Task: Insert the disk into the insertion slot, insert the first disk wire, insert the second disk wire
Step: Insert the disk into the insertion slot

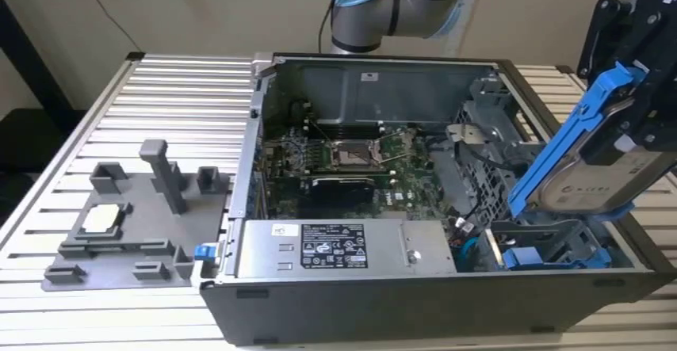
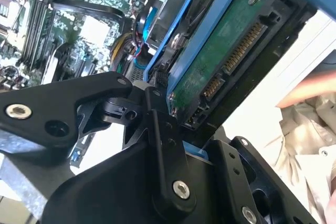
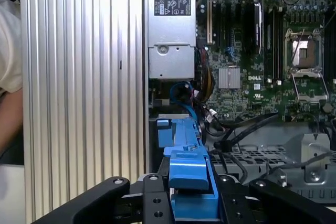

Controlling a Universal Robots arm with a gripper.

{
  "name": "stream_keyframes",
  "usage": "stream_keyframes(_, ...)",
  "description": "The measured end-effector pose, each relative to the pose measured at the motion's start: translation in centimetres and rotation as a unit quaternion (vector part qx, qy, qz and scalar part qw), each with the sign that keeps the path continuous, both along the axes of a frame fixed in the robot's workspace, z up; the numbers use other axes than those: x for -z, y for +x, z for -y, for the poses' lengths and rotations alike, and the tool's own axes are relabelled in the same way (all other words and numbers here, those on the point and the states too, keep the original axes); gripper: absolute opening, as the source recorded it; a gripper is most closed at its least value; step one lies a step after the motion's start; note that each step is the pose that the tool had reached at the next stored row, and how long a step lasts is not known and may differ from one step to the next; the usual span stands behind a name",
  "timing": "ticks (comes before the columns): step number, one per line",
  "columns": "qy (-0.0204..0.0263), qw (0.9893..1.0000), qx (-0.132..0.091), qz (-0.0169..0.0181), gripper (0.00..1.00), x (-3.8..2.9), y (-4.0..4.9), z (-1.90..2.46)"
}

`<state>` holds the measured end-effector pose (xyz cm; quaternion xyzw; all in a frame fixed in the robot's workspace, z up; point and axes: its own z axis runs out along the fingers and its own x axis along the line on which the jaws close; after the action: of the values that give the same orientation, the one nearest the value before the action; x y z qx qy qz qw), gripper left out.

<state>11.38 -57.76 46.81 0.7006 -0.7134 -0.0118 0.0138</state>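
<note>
My gripper (image 1: 632, 78) is shut on the disk (image 1: 601, 183), a silver drive with a pale label in a bright blue carrier frame (image 1: 571, 133). The disk hangs tilted above the case's front corner at the exterior view's right. Its lower end sits just over the insertion slot (image 1: 550, 238), a grey bay holding another blue carrier (image 1: 524, 257). In the second wrist view the disk's green circuit board (image 2: 220, 61) and connectors face the camera between black fingers (image 2: 160, 145). In the first wrist view the gripper (image 3: 191, 205) clamps the blue frame (image 3: 188, 174). Blue and black cables (image 3: 231, 136) lie loose beside the bay.
The open computer case (image 1: 254, 169) lies on a ribbed metal table (image 1: 158, 97), with the motherboard (image 1: 349, 157) and power supply (image 1: 328, 248) inside. A grey fixture (image 1: 127, 224) sits at the exterior view's left. A person's sleeve (image 3: 8, 51) and hand (image 2: 310, 87) are close by.
</note>
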Motion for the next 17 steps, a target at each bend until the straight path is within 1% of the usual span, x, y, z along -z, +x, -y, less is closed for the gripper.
stream_keyframes(3, 0.0, 1.0, 0.0, 0.0, 0.33, 0.39, 0.0, 0.0)
stream_keyframes(7, 0.0, 1.0, 0.0, 0.0, 0.33, 0.6, 0.0, 0.0)
stream_keyframes(11, 0.0, 1.0, 0.0, 0.0011, 0.33, 0.79, 0.0, 0.0)
stream_keyframes(17, 0.0, 1.0, -0.001, 0.0013, 0.33, 0.83, 0.0, 0.0)
